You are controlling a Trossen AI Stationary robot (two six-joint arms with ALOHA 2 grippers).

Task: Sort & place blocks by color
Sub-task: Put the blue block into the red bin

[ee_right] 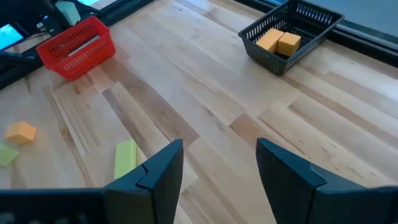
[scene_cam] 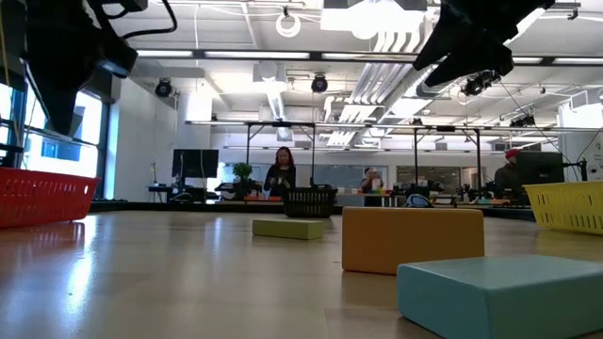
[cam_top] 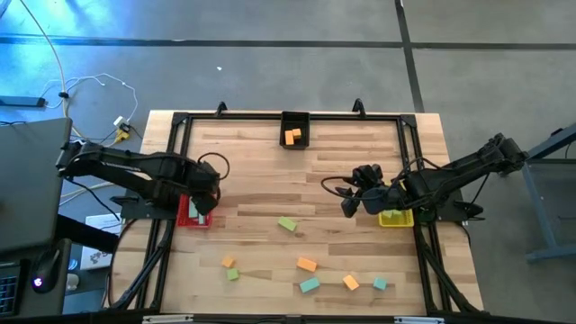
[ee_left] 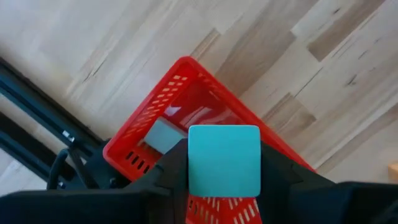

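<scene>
step: drop-off of a teal block (ee_left: pixel 224 160) into the red bin (ee_left: pixel 186 99), judging by the left wrist view
left tool (ee_left: pixel 224 186): fingers closed on the teal block, poised right above the red bin at the worktop's (cam_top: pixel 270 180) left edge; one pale teal block (ee_left: pixel 163 135) already lies inside
right tool (ee_right: pixel 217 168): fingers apart, nothing between them, hanging by the yellow bin (cam_top: pixel 396 218) on the right side
black bin (cam_top: pixel 295 129): far edge, two orange blocks (cam_top: pixel 292 136) inside
loose blocks: yellow-green block (cam_top: pixel 287 224) mid-worktop; near edge has an orange block (cam_top: pixel 307 265), a teal block (cam_top: pixel 310 284), another orange block (cam_top: pixel 350 283), another teal block (cam_top: pixel 380 284), and a small orange and yellow-green pair (cam_top: pixel 230 267)
next move (judgement): left tool widens so the block falls clear inside the bin walls, then lifts; block sits over the bin's near wall, so check it is centred first
right arm next: yellow-green block is nearest, likely for the yellow bin
risk: block catching the rim and tipping out
</scene>
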